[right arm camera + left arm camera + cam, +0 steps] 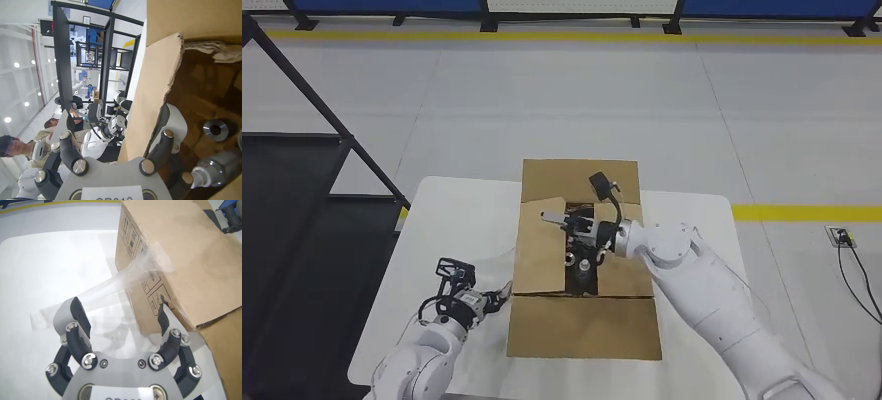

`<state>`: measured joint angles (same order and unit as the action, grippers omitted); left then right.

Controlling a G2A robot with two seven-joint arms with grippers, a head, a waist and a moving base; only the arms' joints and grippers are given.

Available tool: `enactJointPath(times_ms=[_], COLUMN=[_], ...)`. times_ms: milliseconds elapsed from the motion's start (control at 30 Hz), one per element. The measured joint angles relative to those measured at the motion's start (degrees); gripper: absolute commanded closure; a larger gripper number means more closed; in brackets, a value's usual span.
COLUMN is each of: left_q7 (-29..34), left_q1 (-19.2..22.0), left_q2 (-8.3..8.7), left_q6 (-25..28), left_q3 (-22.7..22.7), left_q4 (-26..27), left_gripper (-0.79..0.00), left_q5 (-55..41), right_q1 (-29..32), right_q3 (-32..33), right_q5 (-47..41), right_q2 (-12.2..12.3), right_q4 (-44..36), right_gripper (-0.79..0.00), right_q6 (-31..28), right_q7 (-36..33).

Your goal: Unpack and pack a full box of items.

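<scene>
Top view: we see box (582, 330) mid-table (462, 220) toward far edge, flaps open. Right gripper (567, 225) spread, straddling side flap (540, 255). Left gripper (498, 297) spread beside box, loose tape (105, 285) between fingers. Items (215, 129) inside; we judge unpacking barely begun.

a brown cardboard box (582, 328) was stood on the white worktop (457, 225) with its flaps folded open. inside, a metal cylinder (215, 129) and a greyish bottle (213, 170) were seen. clear tape (121, 281) was left hanging from one side.
</scene>
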<state>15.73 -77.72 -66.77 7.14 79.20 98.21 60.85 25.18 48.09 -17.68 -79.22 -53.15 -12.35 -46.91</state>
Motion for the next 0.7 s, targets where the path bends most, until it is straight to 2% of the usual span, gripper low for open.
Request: enactJointPath(times_ms=[133,267,367,467,700], left_q7=[-2.64,-5.32,-6.24,-6.38,-5.54], left_q1=[-4.57,-10.8,-13.81,-14.03,-9.52], left_q2=[0.35,0.84,0.99,0.87,-0.08], left_q6=[1.61,3.8,4.59,3.3,-3.64], left_q3=[2.5,5.2,6.13,5.73,2.92], left_q4=[4.87,10.41,13.32,15.13,14.83], left_gripper=[-0.785,-0.785,-0.785,-0.785,-0.785], left_q5=[-0.31,1.92,2.83,3.28,-0.72], right_q1=[-0.06,-0.4,-1.36,-2.58,-4.83], right_q3=[-0.15,-1.67,-3.47,-5.36,-7.97], right_q5=[-1.21,-1.21,-0.58,-0.46,-3.48], right_q2=[-0.49,-1.51,-2.66,-4.07,-6.94], right_q4=[-2.97,-5.2,-4.82,-3.02,2.3], right_gripper=[-0.785,-0.785,-0.785,-0.785,-0.785], right_q6=[0.25,1.04,1.01,0.13,-5.48], right_q7=[-0.51,0.91,3.15,5.5,3.61])
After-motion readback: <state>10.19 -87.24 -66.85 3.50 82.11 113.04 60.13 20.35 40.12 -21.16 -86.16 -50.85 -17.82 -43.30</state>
